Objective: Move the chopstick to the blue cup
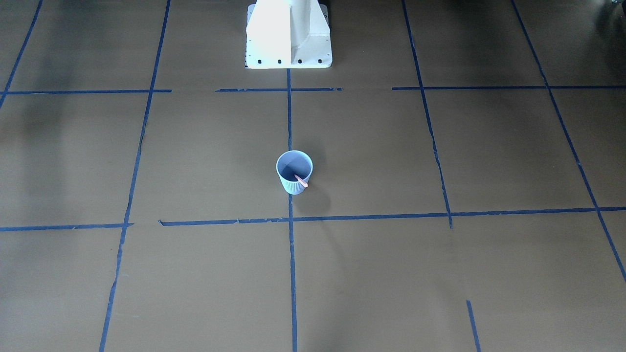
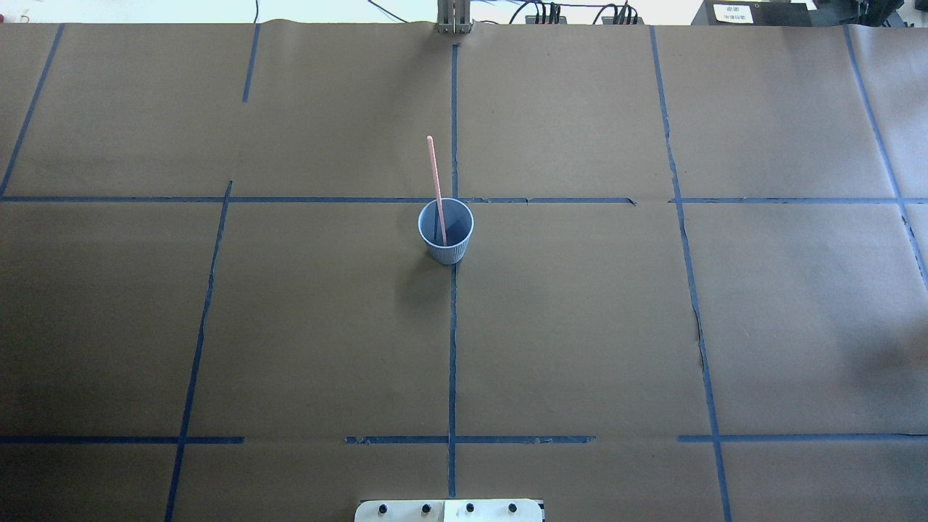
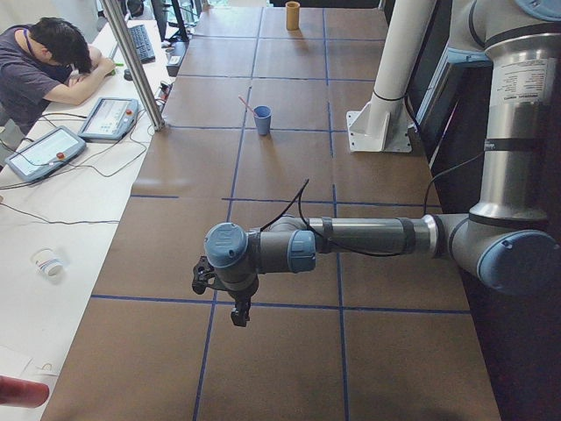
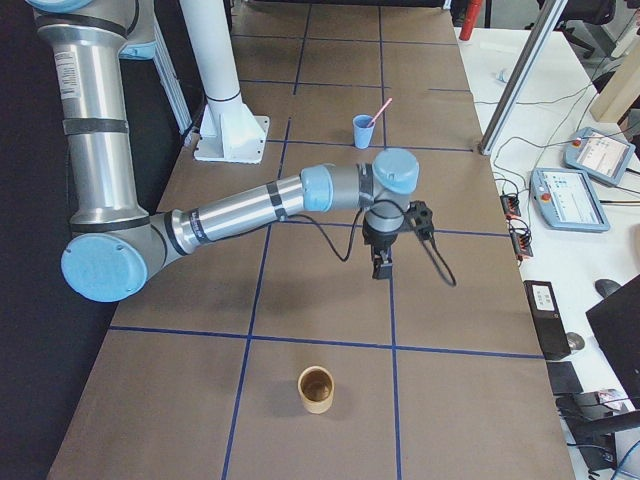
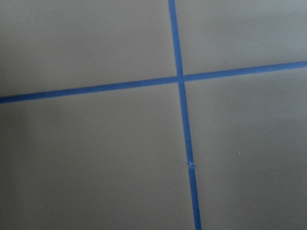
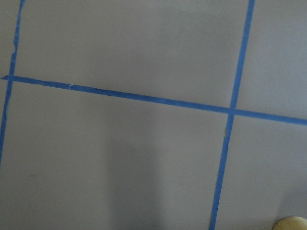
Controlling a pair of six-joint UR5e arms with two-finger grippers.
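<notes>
The blue cup [image 2: 445, 230] stands upright at the middle of the table, on a blue tape line. One pink chopstick [image 2: 435, 177] stands in it, leaning over the far rim. Both also show in the front view, cup [image 1: 294, 172] and chopstick [image 1: 301, 181]. My left gripper [image 3: 238, 316] shows only in the left side view, pointing down over bare paper far from the cup [image 3: 262, 120]. My right gripper [image 4: 380, 268] shows only in the right side view, pointing down, away from the cup [image 4: 363, 130]. I cannot tell whether either gripper is open or shut.
A tan cup [image 4: 317, 389] stands near the table's right end, and its rim shows in the right wrist view [image 6: 291, 224]. The robot's white base [image 1: 288, 34] is at the table's edge. An operator [image 3: 48, 61] sits at a side desk with tablets.
</notes>
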